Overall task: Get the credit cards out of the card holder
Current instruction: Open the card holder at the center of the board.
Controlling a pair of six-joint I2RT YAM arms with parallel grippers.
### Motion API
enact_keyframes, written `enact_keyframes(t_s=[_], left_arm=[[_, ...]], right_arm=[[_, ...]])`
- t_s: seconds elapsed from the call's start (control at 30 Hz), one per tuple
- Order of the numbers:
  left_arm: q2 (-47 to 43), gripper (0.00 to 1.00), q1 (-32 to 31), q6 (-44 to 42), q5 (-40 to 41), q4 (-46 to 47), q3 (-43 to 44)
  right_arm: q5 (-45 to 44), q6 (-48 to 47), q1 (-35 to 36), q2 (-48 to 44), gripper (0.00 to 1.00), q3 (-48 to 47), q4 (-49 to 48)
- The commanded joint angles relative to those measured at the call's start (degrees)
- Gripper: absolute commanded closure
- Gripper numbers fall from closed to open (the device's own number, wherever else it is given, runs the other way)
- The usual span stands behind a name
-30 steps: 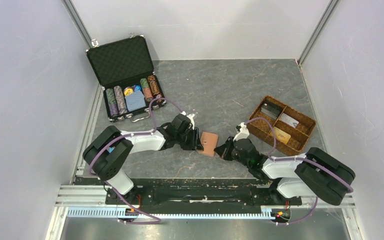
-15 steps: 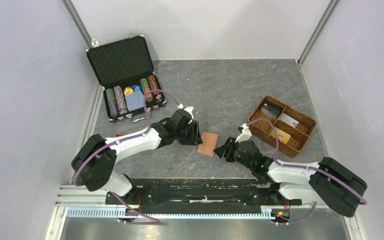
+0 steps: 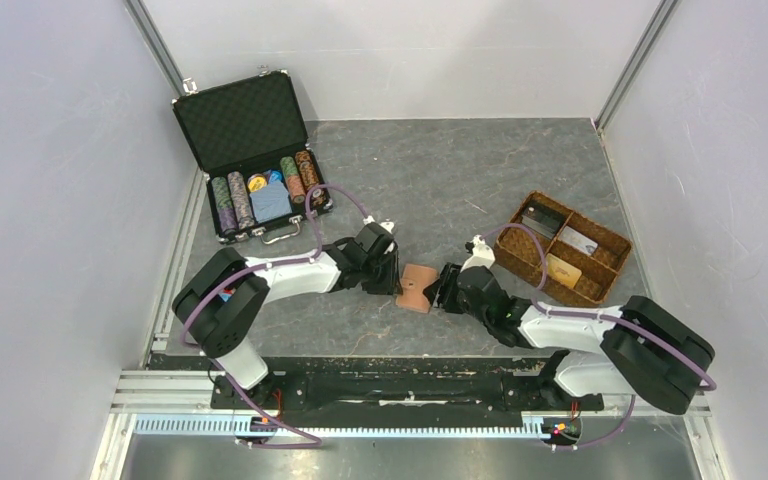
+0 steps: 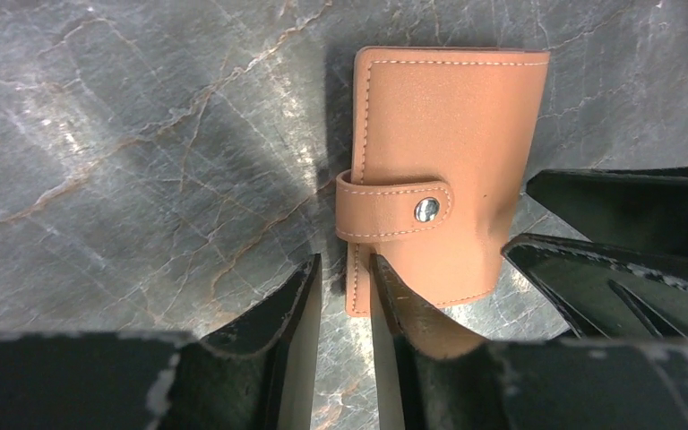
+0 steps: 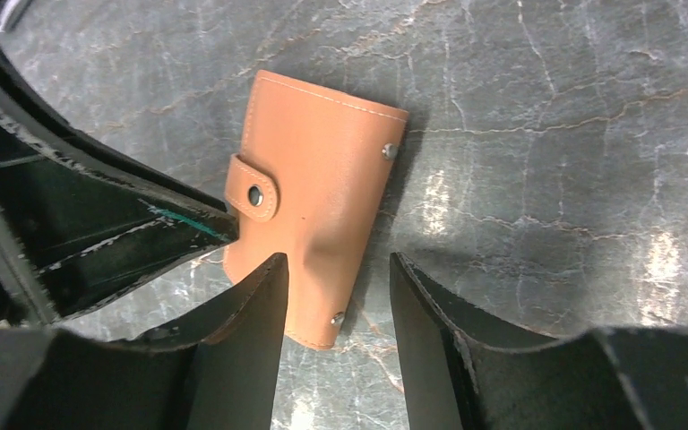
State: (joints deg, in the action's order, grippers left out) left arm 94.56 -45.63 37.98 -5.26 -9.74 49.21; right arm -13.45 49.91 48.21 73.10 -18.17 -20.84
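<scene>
The card holder (image 3: 420,287) (image 4: 443,170) (image 5: 313,188), tan leather, lies flat on the grey table with its snap tab fastened. No credit cards show inside it. My left gripper (image 3: 396,282) (image 4: 345,269) is open by a narrow gap astride the holder's left edge, one finger over the leather and one over the table. From the other side my right gripper (image 3: 444,288) (image 5: 338,264) stands open, its jaws straddling the holder's near right corner without pinching it. Three credit cards, dark grey (image 3: 540,218), white (image 3: 578,240) and tan (image 3: 563,270), lie in the woven tray.
The brown woven divided tray (image 3: 625,245) sits at the right, just behind my right arm. An open black chip case (image 3: 250,125) with rows of poker chips stands at the back left. White walls close in both sides.
My right gripper has opened and slid up to the card holder's right side. My left gripper's gap widened, then narrowed, over the left edge. The holder has shifted slightly.
</scene>
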Motion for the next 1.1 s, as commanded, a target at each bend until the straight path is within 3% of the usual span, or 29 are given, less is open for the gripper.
enact_keyframes(t_s=[0.0,0.27,0.37,0.53,0.67,0.8,1.07], left_arm=[[0.4,0.68,-0.3,-1.0,-2.0,5.0,-2.6],[0.1,0.7,-0.2,0.3,-2.6,7.7,-6.3],[0.4,0.7,-0.3,0.4,-3.1,8.4,-6.7],[-0.1,0.7,-0.3,0.8,-3.5,9.3,-7.4],[-0.5,0.7,-0.3,0.9,-3.7,9.4,-7.5],[-2.3,0.68,-0.3,0.5,-2.6,6.5,-6.0],[-8.2,0.51,-0.9,-0.4,-0.1,-3.2,2.7]], right_arm=[[-2.0,-0.1,-0.2,1.7,0.51,-2.2,1.1],[1.4,1.0,-0.3,4.5,0.51,-1.0,-3.7],[2.8,1.6,-0.3,5.6,0.55,0.1,-6.6],[3.5,2.5,-0.2,6.8,0.71,1.7,-10.4],[3.5,1.4,-0.2,5.7,1.0,2.8,-12.2],[3.3,0.1,-0.2,2.5,1.0,3.4,-10.4],[3.0,2.6,2.4,-2.6,1.0,5.1,-7.3]])
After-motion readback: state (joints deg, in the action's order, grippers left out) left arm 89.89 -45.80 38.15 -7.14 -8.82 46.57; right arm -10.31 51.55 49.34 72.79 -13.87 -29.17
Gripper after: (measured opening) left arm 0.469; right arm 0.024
